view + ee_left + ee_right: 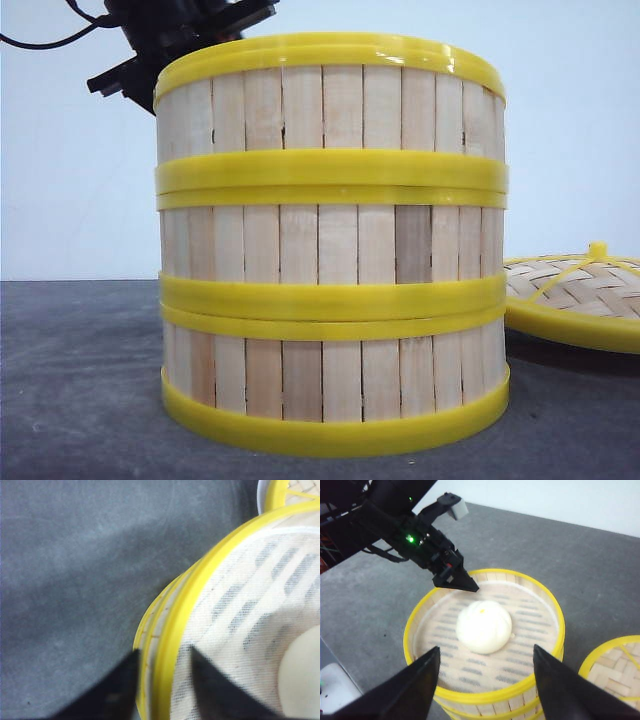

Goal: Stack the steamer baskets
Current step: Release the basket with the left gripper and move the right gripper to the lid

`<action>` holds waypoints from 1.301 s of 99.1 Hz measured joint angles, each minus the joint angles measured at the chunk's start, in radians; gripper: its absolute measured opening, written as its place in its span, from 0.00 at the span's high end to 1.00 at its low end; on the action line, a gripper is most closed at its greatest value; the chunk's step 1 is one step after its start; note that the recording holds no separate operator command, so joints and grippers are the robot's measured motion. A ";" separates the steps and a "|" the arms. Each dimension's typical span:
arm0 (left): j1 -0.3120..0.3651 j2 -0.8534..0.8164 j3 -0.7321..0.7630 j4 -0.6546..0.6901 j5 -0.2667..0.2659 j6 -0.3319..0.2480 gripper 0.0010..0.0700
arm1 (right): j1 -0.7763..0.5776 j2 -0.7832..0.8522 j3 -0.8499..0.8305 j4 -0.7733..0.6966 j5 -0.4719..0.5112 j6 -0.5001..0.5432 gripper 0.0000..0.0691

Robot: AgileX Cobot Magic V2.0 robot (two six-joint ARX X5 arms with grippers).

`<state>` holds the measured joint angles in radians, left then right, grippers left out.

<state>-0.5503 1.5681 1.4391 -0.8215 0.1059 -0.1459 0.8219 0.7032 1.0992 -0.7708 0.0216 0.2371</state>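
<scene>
We note three stacked steamer baskets (331, 260) on a dark grey table (80, 380), white wall (70, 180) behind; left gripper (162, 680) straddles the top rim narrowly, right gripper (485, 680) wide, empty.

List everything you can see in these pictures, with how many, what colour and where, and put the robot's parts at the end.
steamer baskets: three, pale wood slats with yellow rings, stacked in one tower on the table.
bun: one, white, lying in the top basket.
woven lid: one, bamboo with yellow rim and knob, on the table to the right of the stack.
table: one, dark grey, under everything.
white object: one, at the picture's edge in the right wrist view; cannot tell what it is.
left gripper: black, fingers astride the top basket's rim, one inside and one outside.
right gripper: black, open, above the stack.
</scene>
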 joint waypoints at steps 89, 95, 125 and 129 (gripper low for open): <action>0.000 -0.700 -0.066 0.084 -0.133 0.058 0.51 | -0.339 0.235 0.003 -0.105 0.175 -0.024 0.34; 0.000 -0.754 -0.124 0.084 -0.132 0.057 0.51 | -0.389 0.273 0.003 -0.101 0.140 -0.038 0.34; -0.015 -1.078 -0.494 0.062 -0.126 -0.006 0.51 | -0.572 0.488 0.003 -0.037 0.006 -0.077 0.35; -0.015 -1.109 -0.517 0.054 -0.127 -0.015 0.51 | -0.585 0.511 0.003 -0.028 -0.002 -0.079 0.37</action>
<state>-0.5655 0.4591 0.9226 -0.7677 -0.0208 -0.1608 0.2367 1.2144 1.1027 -0.7990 0.0200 0.1581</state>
